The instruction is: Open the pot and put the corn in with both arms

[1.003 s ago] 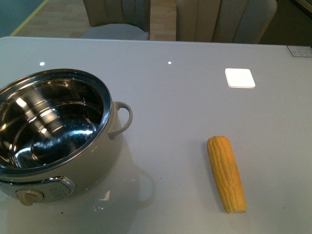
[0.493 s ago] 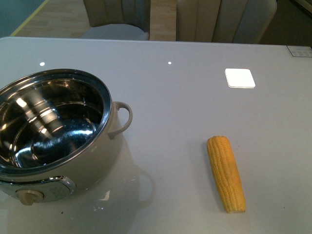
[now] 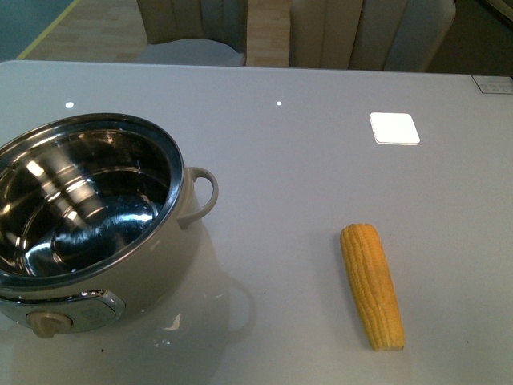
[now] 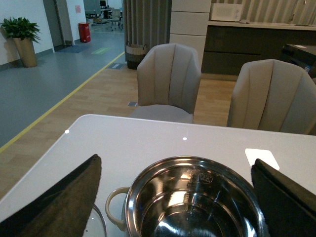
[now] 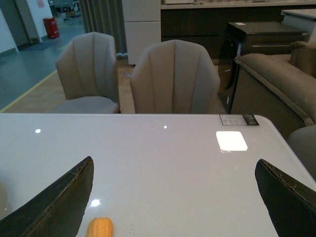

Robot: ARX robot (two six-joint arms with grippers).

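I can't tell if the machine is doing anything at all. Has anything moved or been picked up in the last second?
Nothing visibly changed in the front view. The pot stands in the same place with its lid off. The corn lies in the same spot on the table, to the right of the pot and apart from it.

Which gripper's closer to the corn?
Right. The right gripper is high over the table, with the corn well below its open fingers; the left gripper is held high and back from the pot, with no corn in its view.
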